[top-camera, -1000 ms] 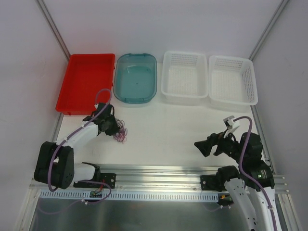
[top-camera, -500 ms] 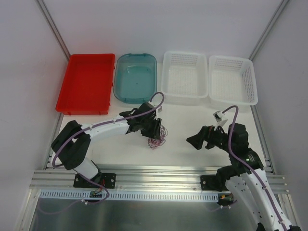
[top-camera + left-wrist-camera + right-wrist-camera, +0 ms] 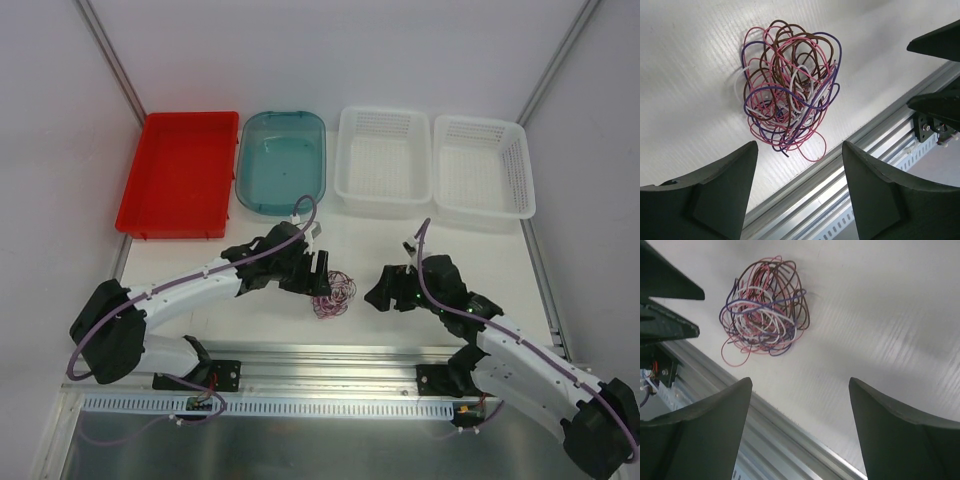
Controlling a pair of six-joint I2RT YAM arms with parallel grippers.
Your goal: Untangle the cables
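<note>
1. Watching the cables (image 3: 787, 102) through the left wrist camera: one loose multicoloured clump of pink, brown, white and purple loops, lying on the white table (image 3: 400, 250) near its front edge, just short of the aluminium rail (image 3: 330, 360).
2. My left gripper (image 3: 312, 274) sits right beside the clump on its left. Its jaws are spread wide with nothing between them, so the bundle rests on the table and not in a grip.
3. My right gripper (image 3: 378, 295) faces the clump from the other side, a little further off, jaws also parted and empty.
4. Why this layout? I read it as a two-sided set-up: the clump lies between both arms so each can take a different strand and pull apart.
5. From overhead the left fingertips might be brushing the outer loops. That view is too coarse to tell, though the wrist view suggests a gap.
6. Behind them, the red tray (image 3: 178, 175), teal tub (image 3: 282, 160) and two white baskets (image 3: 384, 160) stand in a row, probably waiting for sorted strands.
7. No strand is separated yet, so the untangling proper is ahead of me.
</note>
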